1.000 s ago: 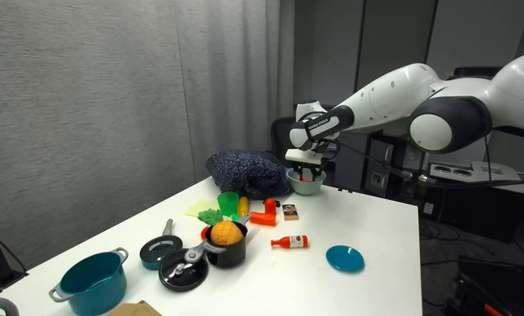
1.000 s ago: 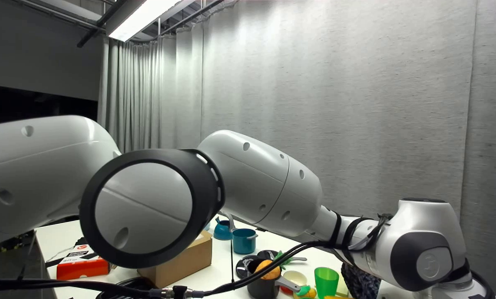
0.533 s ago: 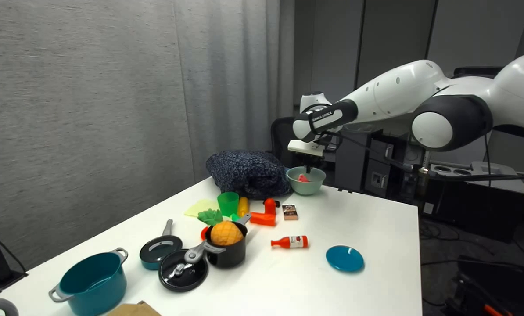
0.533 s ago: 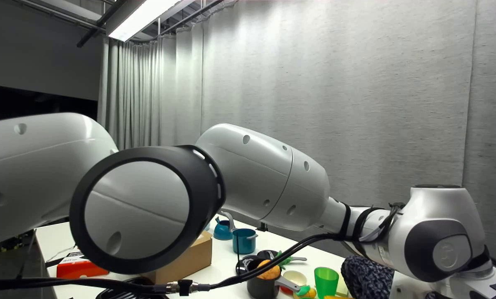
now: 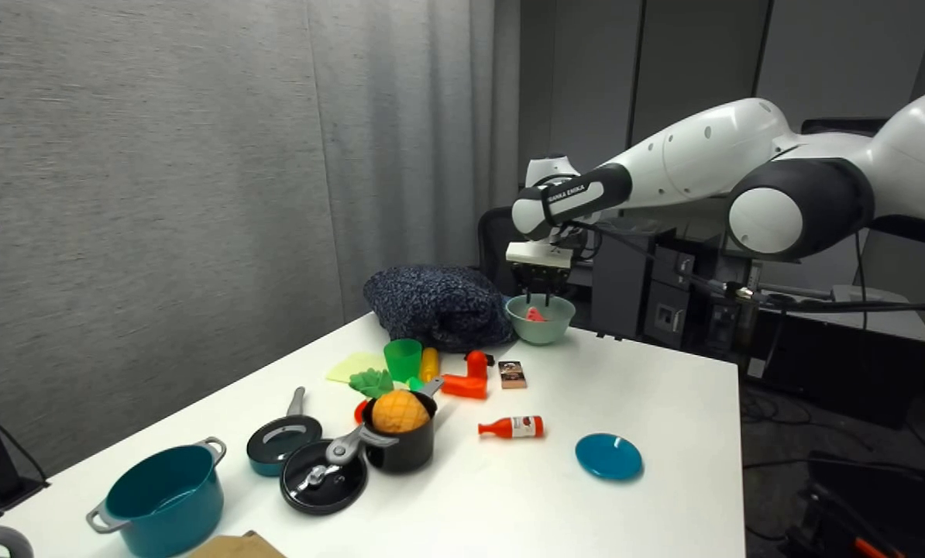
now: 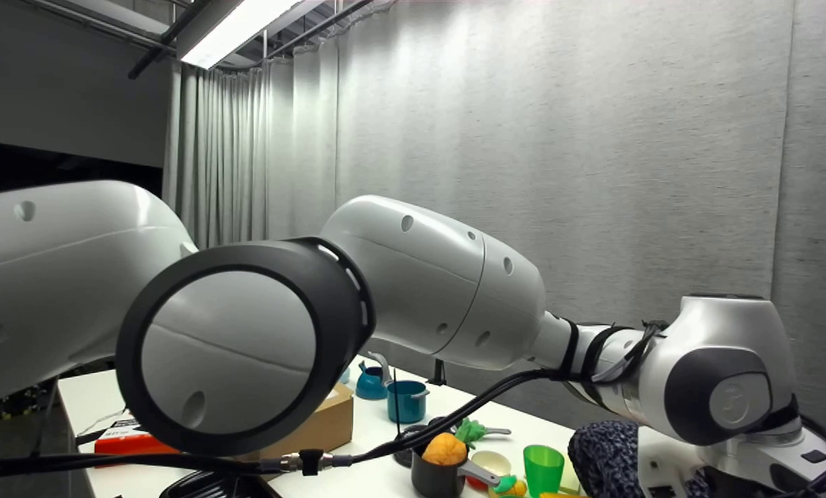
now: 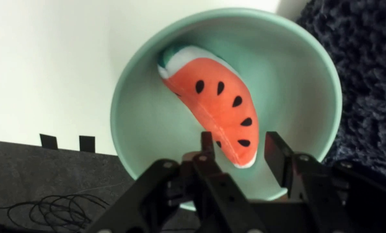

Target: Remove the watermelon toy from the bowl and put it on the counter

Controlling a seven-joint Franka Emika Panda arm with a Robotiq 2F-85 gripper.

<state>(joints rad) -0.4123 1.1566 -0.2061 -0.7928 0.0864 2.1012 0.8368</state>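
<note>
The watermelon toy (image 7: 219, 97) is a red plush slice with black seeds and a white-green rind. It lies inside the pale mint bowl (image 7: 125, 97). In an exterior view, the watermelon toy (image 5: 535, 314) shows inside the bowl (image 5: 544, 335) at the far end of the white counter (image 5: 586, 519). My gripper (image 5: 538, 301) is above the bowl, pointing down. In the wrist view my gripper (image 7: 240, 139) is open and empty, its fingertips appearing on either side of the toy's near end. The bowl and toy are out of view in an exterior view showing the counter (image 6: 364, 477).
A dark knitted cloth (image 5: 439, 306) lies right beside the bowl. A small box (image 5: 512, 374), red bottle (image 5: 513, 427), blue disc (image 5: 609, 456), green cup (image 5: 403, 359) and black pot (image 5: 404, 446) stand on the counter. The counter's edge (image 7: 67, 150) runs close by the bowl.
My gripper was low in the bowl a second ago. It has risen above it and turned; its two fingers show apart again. The watermelon toy has stayed in the bowl.
</note>
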